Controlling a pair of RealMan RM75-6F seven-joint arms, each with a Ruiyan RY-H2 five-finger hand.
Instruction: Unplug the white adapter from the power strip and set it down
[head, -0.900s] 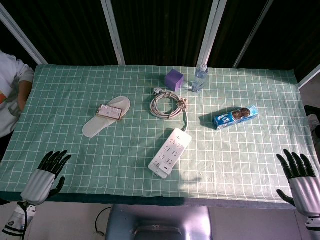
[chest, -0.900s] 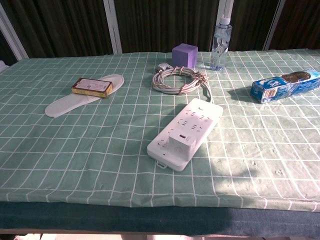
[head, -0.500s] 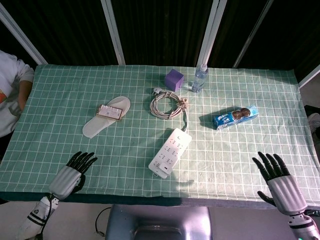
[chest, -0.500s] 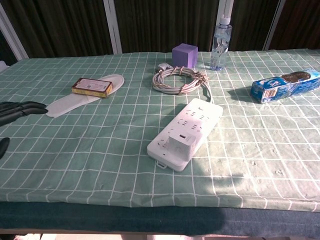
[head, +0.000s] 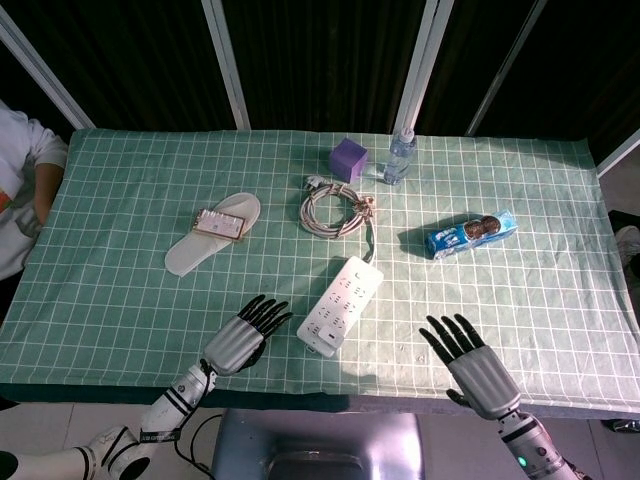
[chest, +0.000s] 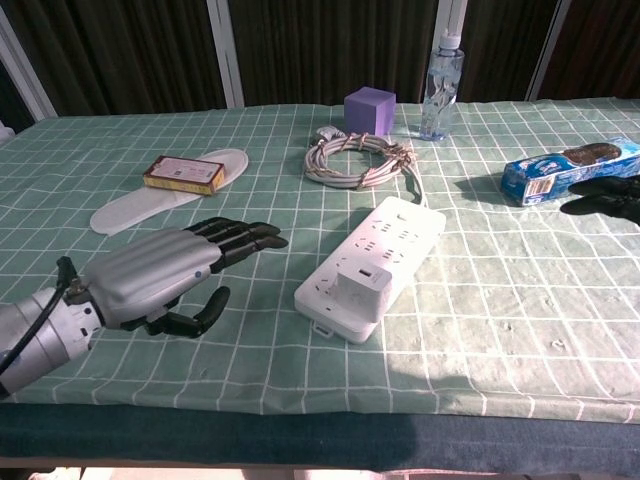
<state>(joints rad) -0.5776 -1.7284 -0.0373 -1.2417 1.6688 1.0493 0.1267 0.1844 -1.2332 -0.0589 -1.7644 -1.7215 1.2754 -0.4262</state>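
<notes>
A white power strip (head: 340, 303) (chest: 372, 262) lies aslant in the middle of the green checked table. The white adapter (chest: 362, 290) (head: 324, 327) is plugged into its near end. My left hand (head: 243, 336) (chest: 165, 270) hovers just left of that end, open with fingers stretched toward the strip, holding nothing. My right hand (head: 470, 362) is open over the table's front right, well apart from the strip; in the chest view only its dark fingertips (chest: 605, 196) show at the right edge.
The strip's coiled cable (head: 337, 208) lies behind it. A purple cube (head: 349, 158) and a water bottle (head: 399, 156) stand at the back. A slipper (head: 212, 234) bearing a small box (head: 221, 224) lies left. A blue cookie pack (head: 471, 233) lies right.
Both hands have moved inward from the table's front corners. The left one has come up beside the strip's near end. The right one has slid left over the table.
</notes>
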